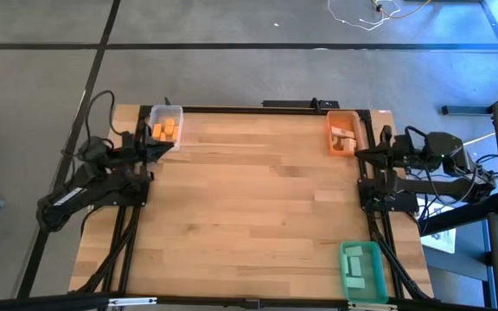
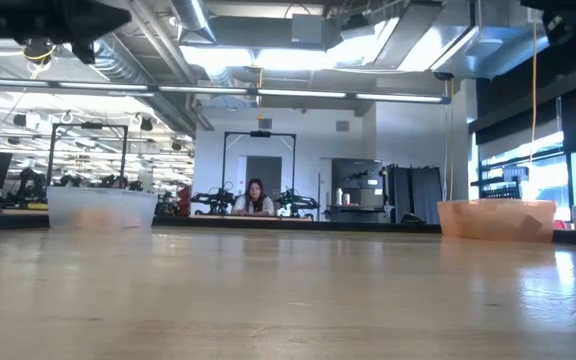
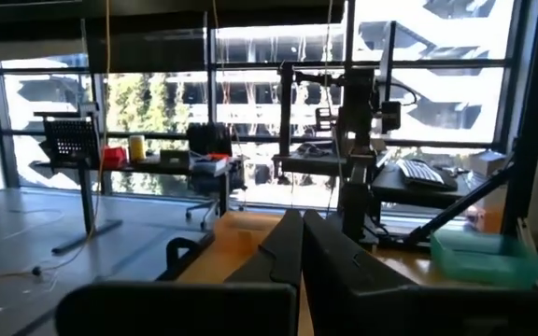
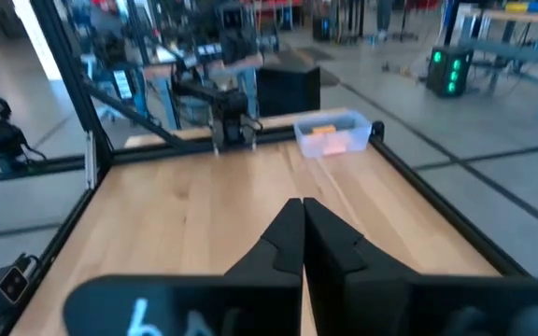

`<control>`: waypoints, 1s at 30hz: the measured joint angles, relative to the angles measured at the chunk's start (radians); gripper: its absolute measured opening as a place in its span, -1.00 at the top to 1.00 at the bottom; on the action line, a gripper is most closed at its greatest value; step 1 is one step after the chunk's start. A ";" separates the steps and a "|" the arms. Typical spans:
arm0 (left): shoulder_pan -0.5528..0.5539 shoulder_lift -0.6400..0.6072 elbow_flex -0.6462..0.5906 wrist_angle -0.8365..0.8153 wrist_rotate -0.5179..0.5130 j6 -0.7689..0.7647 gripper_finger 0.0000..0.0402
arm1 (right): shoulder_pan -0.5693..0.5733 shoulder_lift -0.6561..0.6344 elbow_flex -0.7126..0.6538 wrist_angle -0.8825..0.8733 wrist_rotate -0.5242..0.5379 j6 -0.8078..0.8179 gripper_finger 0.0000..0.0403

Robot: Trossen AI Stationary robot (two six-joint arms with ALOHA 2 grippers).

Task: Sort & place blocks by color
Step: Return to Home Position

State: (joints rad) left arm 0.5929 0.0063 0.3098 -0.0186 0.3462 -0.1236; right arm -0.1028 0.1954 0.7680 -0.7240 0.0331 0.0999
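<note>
1. Bins are sitting at three places on the wooden table (image 1: 258,199) in the high view. A clear bin (image 1: 176,110) is at the far left corner, an orange bin (image 1: 342,115) at the far right corner, and a green bin (image 1: 379,259) at the near right edge. The orange blocks (image 1: 162,131) are lying in the clear bin, the pale wood blocks (image 1: 344,138) in the orange bin and the teal blocks (image 1: 354,266) in the green bin. All are too small for their long axes to be told. The left arm (image 1: 85,190) is lying folded along the left edge, with the left gripper (image 1: 161,147) pointing inward just beside the clear bin. The right arm (image 1: 405,160) is folded at the right edge, with the right gripper (image 1: 363,154) pointing inward just beside the orange bin.
2. In the low view, the clear bin and the orange bin are standing well apart at the table's far edge. A person (image 2: 256,200) is sitting far behind them in the room.
3. In the left wrist view, the left gripper's fingers are pressing together on nothing. They are pointing level across the table toward the right arm, and the green bin is showing off to one side.
4. In the right wrist view, the right gripper's fingers are likewise pressing together, empty. They are pointing over bare wood toward the clear bin and the left arm beside it.
</note>
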 joint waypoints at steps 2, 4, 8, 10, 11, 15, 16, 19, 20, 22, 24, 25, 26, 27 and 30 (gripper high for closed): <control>0.000 -0.001 -0.040 0.052 -0.001 -0.026 1.00 | 0.000 -0.067 -0.041 0.007 0.001 -0.001 1.00; 0.000 -0.001 -0.080 0.085 -0.005 -0.052 1.00 | 0.000 -0.133 -0.076 0.021 0.004 -0.005 1.00; 0.000 -0.001 -0.141 0.154 -0.012 -0.097 1.00 | 0.000 -0.189 -0.084 0.029 0.003 -0.020 1.00; 0.000 0.000 -0.169 0.183 -0.016 -0.116 1.00 | 0.000 -0.184 -0.066 0.004 0.003 -0.056 1.00; 0.000 0.000 -0.181 0.197 -0.017 -0.124 1.00 | 0.000 -0.184 -0.064 0.019 0.002 -0.070 1.00; 0.000 0.000 -0.230 0.239 -0.031 -0.136 1.00 | 0.000 -0.190 -0.084 0.027 0.003 -0.079 1.00; 0.000 0.000 -0.244 0.252 -0.038 -0.136 1.00 | 0.000 -0.190 -0.087 0.040 0.003 -0.079 1.00; 0.000 0.000 -0.286 0.302 -0.050 -0.106 1.00 | 0.000 -0.190 -0.131 0.134 0.003 -0.128 1.00; 0.000 0.000 -0.301 0.311 -0.050 -0.090 1.00 | 0.000 -0.190 -0.152 0.171 0.002 -0.154 1.00; 0.000 0.001 -0.302 0.291 -0.060 -0.065 1.00 | 0.000 -0.189 -0.197 0.239 -0.001 -0.189 1.00; 0.001 0.002 -0.302 0.293 -0.069 -0.048 1.00 | 0.000 -0.189 -0.252 0.285 0.000 -0.213 1.00; 0.001 0.002 -0.302 0.290 -0.069 -0.037 1.00 | 0.000 -0.189 -0.279 0.306 -0.001 -0.221 1.00; 0.001 0.002 -0.302 0.290 -0.068 -0.024 1.00 | 0.000 -0.189 -0.306 0.330 -0.001 -0.228 1.00; 0.001 0.002 -0.302 0.291 -0.069 -0.012 1.00 | 0.000 -0.190 -0.330 0.350 -0.001 -0.231 1.00; 0.001 0.002 -0.302 0.288 -0.068 0.031 1.00 | 0.000 -0.190 -0.410 0.400 -0.001 -0.240 1.00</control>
State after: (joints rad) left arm 0.5934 0.0082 0.0074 0.2695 0.2783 -0.0928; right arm -0.1028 0.0056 0.3579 -0.3243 0.0323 -0.1401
